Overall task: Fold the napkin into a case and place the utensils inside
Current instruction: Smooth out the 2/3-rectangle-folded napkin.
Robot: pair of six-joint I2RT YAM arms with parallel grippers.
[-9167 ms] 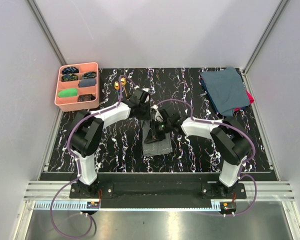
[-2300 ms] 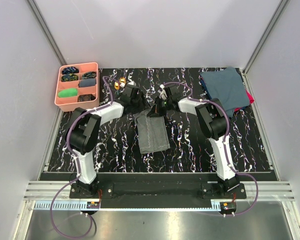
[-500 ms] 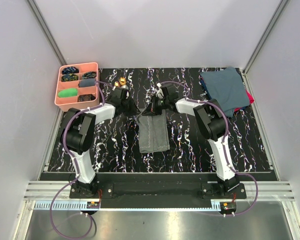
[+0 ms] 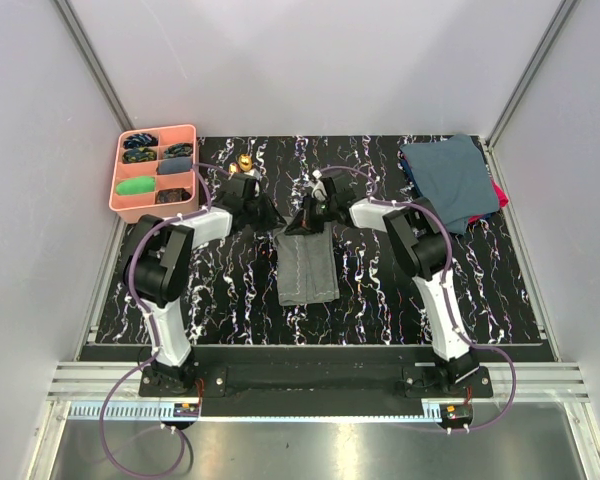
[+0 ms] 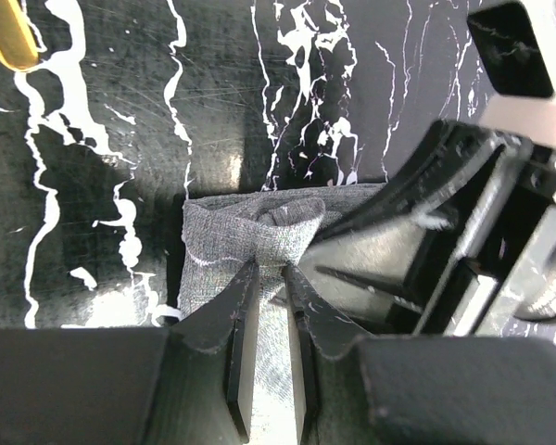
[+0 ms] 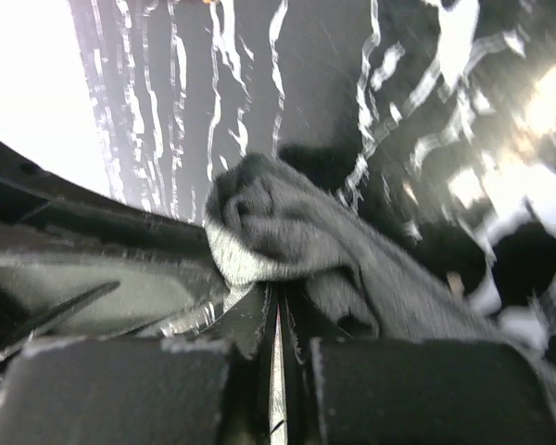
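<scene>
Both grippers now pinch the far edge of the folded grey fabric napkin (image 4: 307, 266), left gripper (image 5: 267, 278) narrowly, right gripper (image 6: 278, 306) tightly, having shifted toward the far side, so the case's mouth seems ready for opening.

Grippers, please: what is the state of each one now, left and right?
Left gripper: jaws nearly closed, pinching the far edge of the napkin.
Right gripper: shut on the napkin's bunched corner.
</scene>
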